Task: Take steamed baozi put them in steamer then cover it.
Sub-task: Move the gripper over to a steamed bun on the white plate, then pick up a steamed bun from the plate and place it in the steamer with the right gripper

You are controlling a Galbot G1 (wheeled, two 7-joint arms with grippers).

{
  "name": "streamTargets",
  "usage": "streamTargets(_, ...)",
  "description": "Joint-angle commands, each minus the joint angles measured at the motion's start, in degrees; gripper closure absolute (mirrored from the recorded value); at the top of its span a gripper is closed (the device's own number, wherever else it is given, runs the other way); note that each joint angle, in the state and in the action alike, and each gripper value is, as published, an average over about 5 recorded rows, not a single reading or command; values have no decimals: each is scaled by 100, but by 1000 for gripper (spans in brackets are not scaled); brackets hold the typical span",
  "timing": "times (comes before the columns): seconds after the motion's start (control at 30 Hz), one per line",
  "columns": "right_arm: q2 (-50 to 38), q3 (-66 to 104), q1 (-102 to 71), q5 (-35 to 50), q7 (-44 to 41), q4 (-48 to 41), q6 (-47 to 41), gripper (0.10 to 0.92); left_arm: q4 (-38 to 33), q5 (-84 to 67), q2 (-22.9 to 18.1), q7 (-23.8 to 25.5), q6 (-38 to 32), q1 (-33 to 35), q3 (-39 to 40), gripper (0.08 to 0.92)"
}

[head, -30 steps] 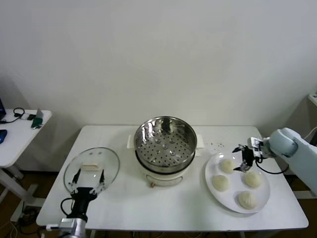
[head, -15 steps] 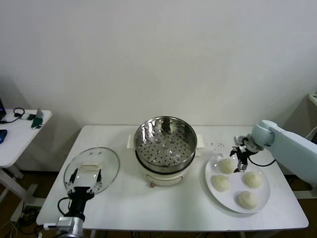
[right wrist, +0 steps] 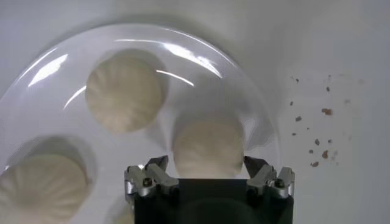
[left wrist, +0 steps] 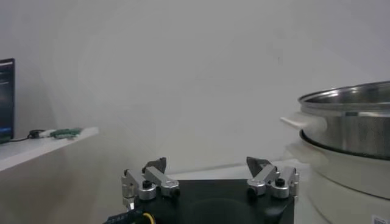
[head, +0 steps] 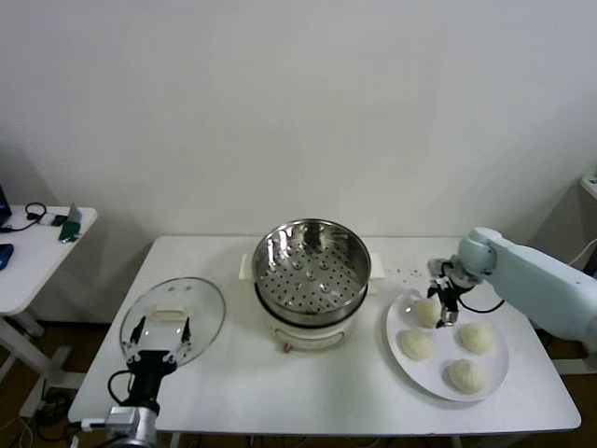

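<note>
Four baozi lie on a white plate [head: 440, 360] at the right. My right gripper [head: 444, 301] hovers open over the baozi [head: 425, 314] closest to the steamer. In the right wrist view that baozi [right wrist: 209, 148] sits between the spread fingertips of the right gripper [right wrist: 209, 164], which are not closed on it. The steel steamer [head: 312, 269] stands mid-table with its perforated tray bare. The glass cover [head: 173, 315] lies flat at the left. My left gripper [head: 159, 342] waits open at the cover's near edge. The left wrist view shows the left gripper [left wrist: 209, 164] empty and the steamer [left wrist: 350, 125] beside it.
Three more baozi [head: 415, 345] [head: 475, 338] [head: 465, 376] share the plate [right wrist: 183, 67]. Dark crumbs [head: 403, 273] dot the table behind the plate. A small side table [head: 37, 245] with cables stands off to the left. A white wall rises behind.
The right gripper has come down over the baozi closest to the steamer. The left gripper has barely moved.
</note>
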Motion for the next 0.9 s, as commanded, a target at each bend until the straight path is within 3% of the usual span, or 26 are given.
streamTargets(0.03,130,-67,7,-96,-18,-143,23,203,-8,12,-11,-7,14,1,12,177)
streamTargets(0.4,159,44,-6,-106,-36,-210,57,301,-20,12,-9,-15,17,30,3,177)
streamTargets(0.63,102,11,129,-54,-44,-146,135,321,-25,11,-15,-22,10,63,-10,177)
streamTargets(0.9,-71,-1127,1785,496,-134,427,500,321,-102,10,7,-23,11,135,-7,177)
